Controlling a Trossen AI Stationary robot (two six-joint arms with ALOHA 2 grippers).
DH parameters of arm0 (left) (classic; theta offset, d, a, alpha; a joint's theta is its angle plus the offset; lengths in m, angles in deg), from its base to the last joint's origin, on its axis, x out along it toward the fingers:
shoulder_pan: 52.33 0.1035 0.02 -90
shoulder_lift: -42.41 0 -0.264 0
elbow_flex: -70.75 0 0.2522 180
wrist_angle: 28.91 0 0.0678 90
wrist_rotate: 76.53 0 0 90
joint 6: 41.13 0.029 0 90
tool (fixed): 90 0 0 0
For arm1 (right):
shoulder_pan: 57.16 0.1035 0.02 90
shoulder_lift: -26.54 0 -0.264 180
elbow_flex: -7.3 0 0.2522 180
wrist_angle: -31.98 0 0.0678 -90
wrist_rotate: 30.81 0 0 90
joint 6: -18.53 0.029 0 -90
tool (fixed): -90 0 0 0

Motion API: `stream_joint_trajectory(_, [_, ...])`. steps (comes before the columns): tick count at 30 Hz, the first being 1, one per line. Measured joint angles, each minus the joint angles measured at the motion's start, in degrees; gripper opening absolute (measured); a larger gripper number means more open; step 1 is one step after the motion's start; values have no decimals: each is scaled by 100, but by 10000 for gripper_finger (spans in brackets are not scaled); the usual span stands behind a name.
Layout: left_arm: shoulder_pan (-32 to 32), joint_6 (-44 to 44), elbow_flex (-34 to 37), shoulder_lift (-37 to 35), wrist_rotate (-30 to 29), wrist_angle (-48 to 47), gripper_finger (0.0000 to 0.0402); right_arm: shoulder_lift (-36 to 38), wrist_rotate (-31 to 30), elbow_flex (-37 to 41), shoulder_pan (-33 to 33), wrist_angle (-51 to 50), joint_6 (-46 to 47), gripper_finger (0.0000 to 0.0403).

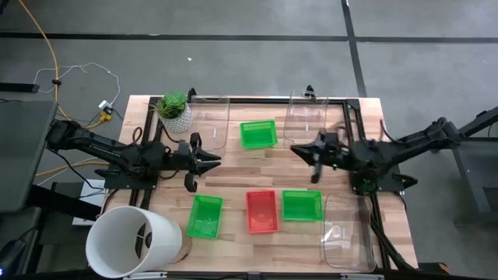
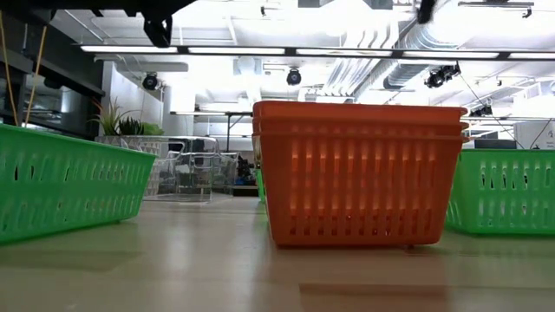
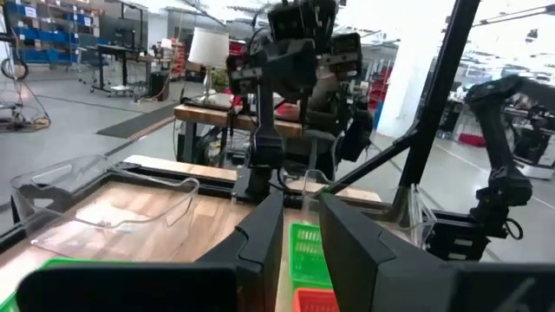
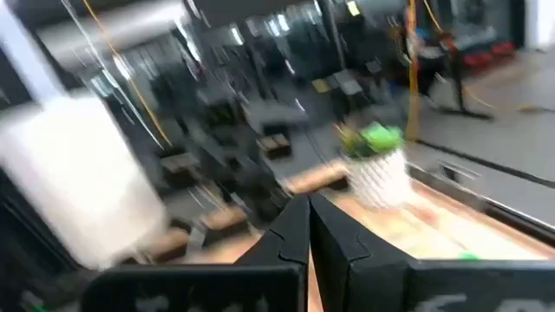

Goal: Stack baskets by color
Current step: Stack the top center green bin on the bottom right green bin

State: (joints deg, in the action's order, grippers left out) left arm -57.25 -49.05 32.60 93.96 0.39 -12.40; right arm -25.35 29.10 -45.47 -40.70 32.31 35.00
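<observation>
Your left claw (image 1: 212,162) slightly parted and holding nothing, your right claw (image 1: 298,148) clenched empty, red basket (image 1: 262,211) between green baskets (image 1: 205,215) on the desk (image 1: 233,167).

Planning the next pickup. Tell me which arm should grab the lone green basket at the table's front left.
Probably left. The left claw hovers empty and slightly open almost directly behind that green basket, on its side. The right claw is shut and farther away, beyond the red basket.

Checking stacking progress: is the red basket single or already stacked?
Stacked: the red basket shows two or three nested rims at its top in the low view. From above it reads as one.
</observation>
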Motion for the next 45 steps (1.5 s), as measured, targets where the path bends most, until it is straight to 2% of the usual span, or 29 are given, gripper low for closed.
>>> stream_joint_trajectory(3, [-1, -30, -9, -46, 75, -9, 67, -596, 380, -830, -453, -1294, -3, 0])
stream_joint_trajectory(10, [1, -545, -15, -214, 244, 6, 67, -2074, 2067, -2341, -1451, -3333, -414, 6])
stream_joint_trajectory(16, [-2, -544, -15, -282, 293, 15, 67, -3328, 2933, -3190, -2105, -4616, -1246, 60])
stream_joint_trajectory(21, [-1, -544, -15, -302, 276, 130, 67, -4246, 2964, -3458, -2398, -4909, -2273, 124])
stream_joint_trajectory(25, [-2, -544, -15, -302, 254, 128, 67, -4865, 2788, -3518, -2517, -4765, -2866, 152])
stream_joint_trajectory(32, [-1, -544, -15, -301, 194, 131, 67, -5533, 2161, -3521, -2740, -4348, -3193, 158])
stream_joint_trajectory(45, [2, -485, -15, -299, -32, 117, 67, -5850, 2584, -3516, -3110, -4170, -3314, 157])
